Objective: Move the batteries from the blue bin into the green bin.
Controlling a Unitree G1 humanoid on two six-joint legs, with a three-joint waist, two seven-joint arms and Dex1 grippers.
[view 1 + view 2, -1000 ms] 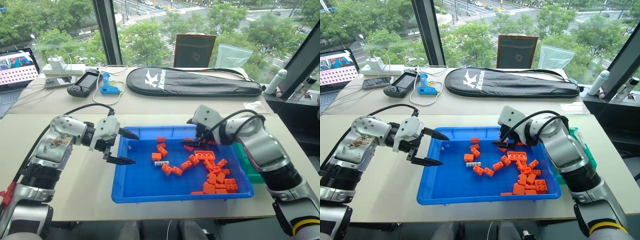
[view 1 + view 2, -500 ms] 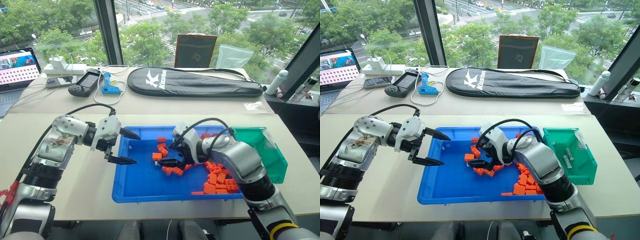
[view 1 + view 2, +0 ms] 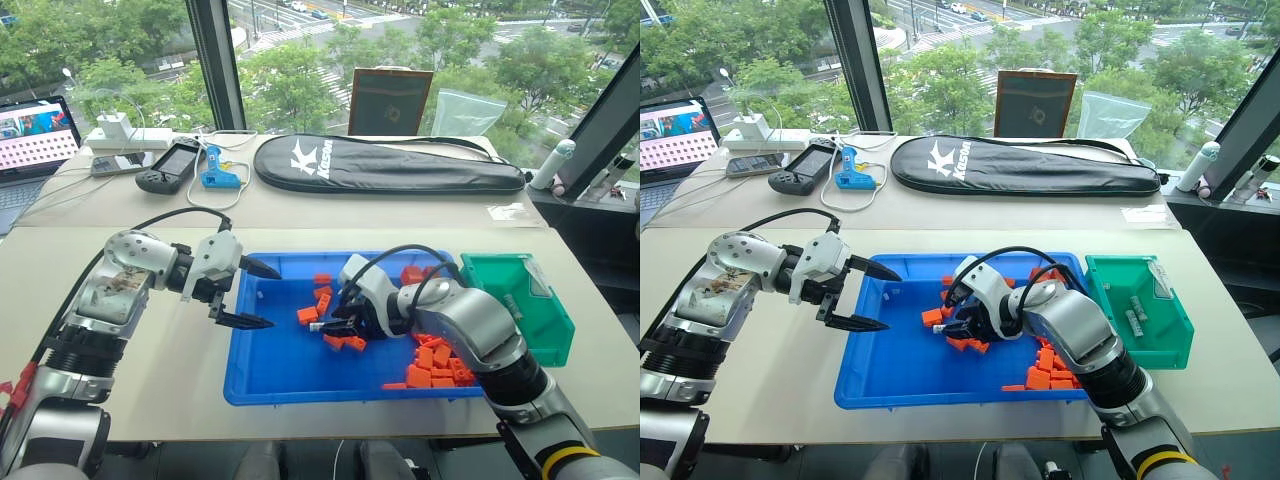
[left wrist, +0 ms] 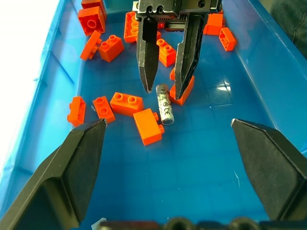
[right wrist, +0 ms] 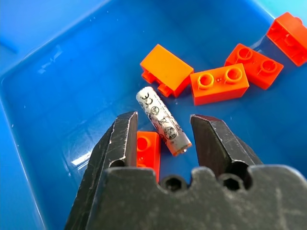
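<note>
Presently the right claw [image 4: 165, 88] straddled the battery [image 4: 165, 103] on the blue bin [image 4: 206, 158] floor, fingers narrowed but not clamped; an orange brick [image 5: 147, 148] touching it risked being pinched too, skewing the grip; left claw [image 3: 245, 295] stood wide, empty.

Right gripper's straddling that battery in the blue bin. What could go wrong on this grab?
1. The right gripper has its fingers astride the battery, with an orange brick tucked against one finger; closing may pinch the brick too.
2. Only the battery's near end lies between the fingers, so it could pivot or squirt out onto the blue bin floor.
3. Loose bricks crowd it and may get knocked.
</note>
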